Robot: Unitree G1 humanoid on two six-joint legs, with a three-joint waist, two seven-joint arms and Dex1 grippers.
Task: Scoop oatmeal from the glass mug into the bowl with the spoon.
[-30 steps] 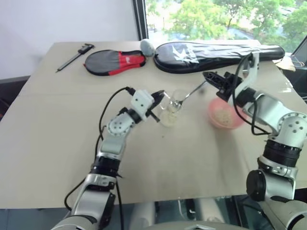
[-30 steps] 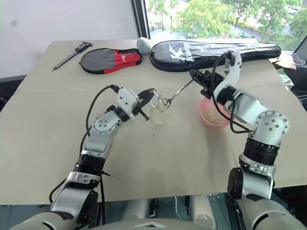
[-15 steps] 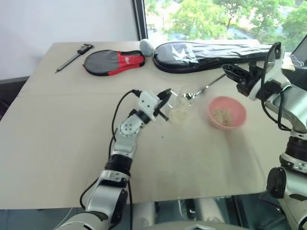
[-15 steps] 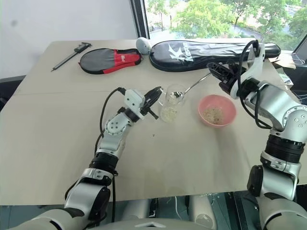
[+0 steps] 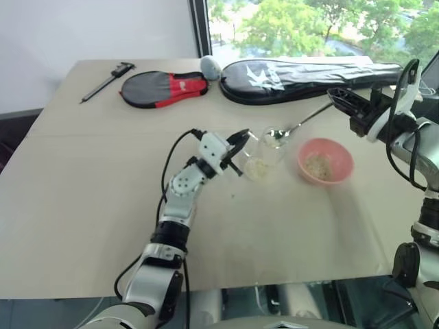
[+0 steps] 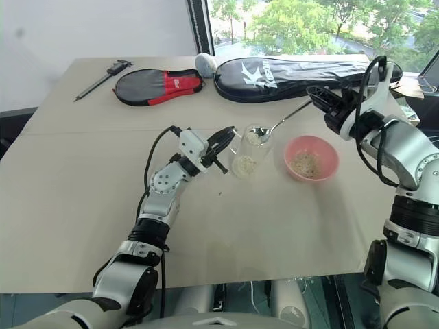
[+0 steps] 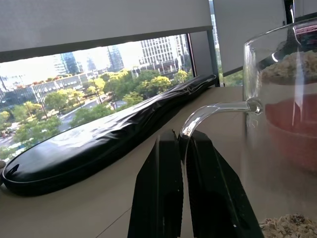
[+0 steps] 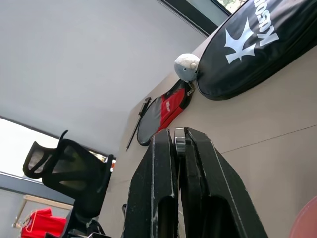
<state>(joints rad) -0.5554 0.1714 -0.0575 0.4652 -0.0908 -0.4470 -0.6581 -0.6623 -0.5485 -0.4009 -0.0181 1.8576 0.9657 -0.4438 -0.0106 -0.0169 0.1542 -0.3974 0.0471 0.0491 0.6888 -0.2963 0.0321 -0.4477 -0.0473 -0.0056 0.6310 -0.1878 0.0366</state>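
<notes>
Fingers of the right gripper [image 6: 322,98] pinch the spoon [image 6: 278,123]; left gripper [image 6: 225,139] clamps the glass mug [image 6: 248,152] handle.

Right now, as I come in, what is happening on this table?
A humanoid robot is moving oatmeal with a spoon. Its left pincer is shut on the handle of the glass mug, holding it on the table. Its right pincer is shut on the handle of the spoon, whose loaded end is just inside the mug's rim. The pink bowl beside the mug already holds some oatmeal.
</notes>
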